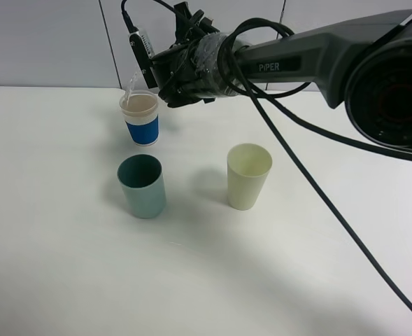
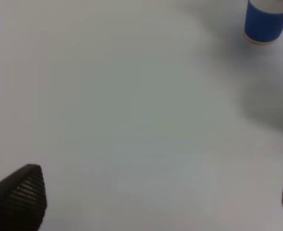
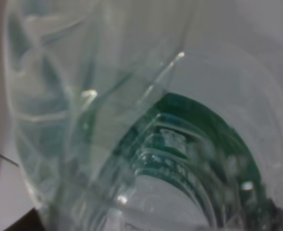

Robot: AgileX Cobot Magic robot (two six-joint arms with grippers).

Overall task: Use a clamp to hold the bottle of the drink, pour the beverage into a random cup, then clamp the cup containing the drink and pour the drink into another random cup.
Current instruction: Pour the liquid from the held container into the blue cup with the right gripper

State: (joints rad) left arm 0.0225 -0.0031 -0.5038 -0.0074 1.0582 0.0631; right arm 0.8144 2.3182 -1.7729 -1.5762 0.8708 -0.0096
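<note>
Bottle [image 1: 131, 85] | tilted, mouth apparently down over blue-banded cup [image 1: 142, 120] | right claw [image 1: 154, 70] clenched on it

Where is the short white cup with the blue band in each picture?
Exterior high: the short white cup with the blue band stands left of centre, under the tilted clear plastic bottle.
Left wrist: far beyond the open left gripper, partly cut off.
Right wrist: not there; the bottle fills it.
Shared landmark: the white table.
</note>
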